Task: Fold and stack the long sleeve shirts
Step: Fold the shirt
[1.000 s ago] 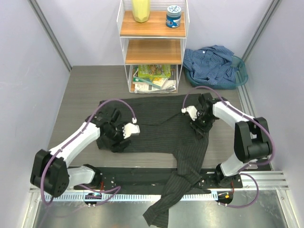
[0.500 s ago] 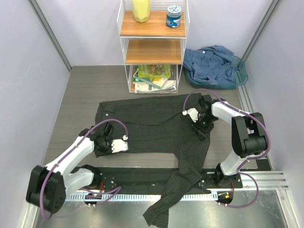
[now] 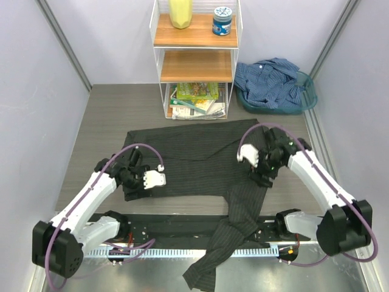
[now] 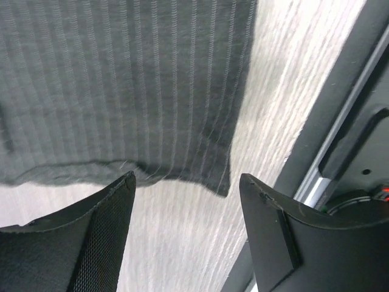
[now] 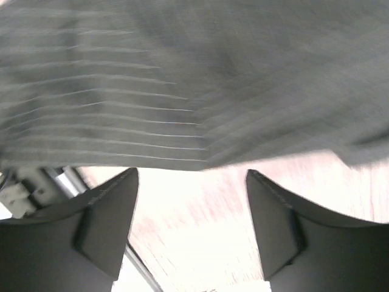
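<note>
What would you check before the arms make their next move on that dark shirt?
1. Dark shirt lying flat on the table: not ok, one sleeve hangs over the near edge.
2. Left gripper open and empty: ok, jaws apart beside the shirt's corner.
3. Right gripper open and empty: ok, jaws apart at the shirt's edge.
4. Shirt buttoned, collar straight: cannot tell.
5. Blue shirt ready for folding: not ok, crumpled in the basket.
</note>
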